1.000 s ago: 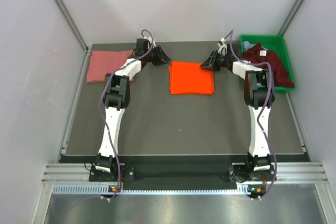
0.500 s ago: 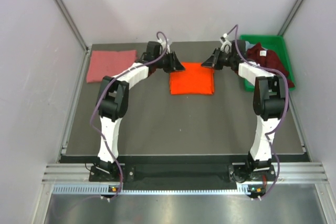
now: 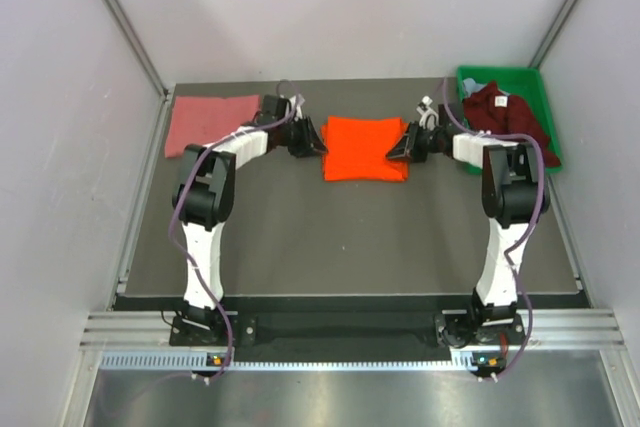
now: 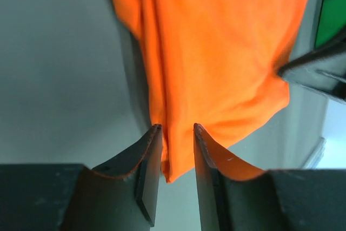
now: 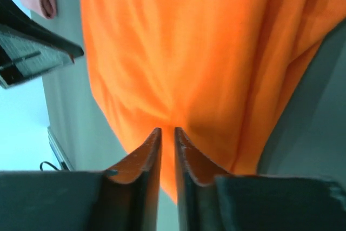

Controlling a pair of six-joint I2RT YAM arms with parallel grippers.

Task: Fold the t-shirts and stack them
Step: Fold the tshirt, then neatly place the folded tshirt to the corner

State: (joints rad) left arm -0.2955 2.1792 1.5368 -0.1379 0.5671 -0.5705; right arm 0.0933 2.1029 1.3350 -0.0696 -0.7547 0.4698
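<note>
Tools are at opposite edges of the folded orange t-shirt [image 3: 365, 147]: the left tool [image 4: 177, 133] is part open at its left hem, the right tool [image 5: 167, 133] is nearly closed on its right edge. It lies mid-tabletop [image 3: 340, 232]; a pink t-shirt [image 3: 208, 123] rests far left, a maroon t-shirt [image 3: 508, 119] in the green bin [image 3: 528, 77].

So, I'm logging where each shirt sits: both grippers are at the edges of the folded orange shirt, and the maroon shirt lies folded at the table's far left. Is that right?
Not quite. The maroon shirt lies crumpled in the green bin at the far right, as the top view shows; the folded pink shirt is at the far left. The left gripper and right gripper are indeed at the orange shirt.
</note>
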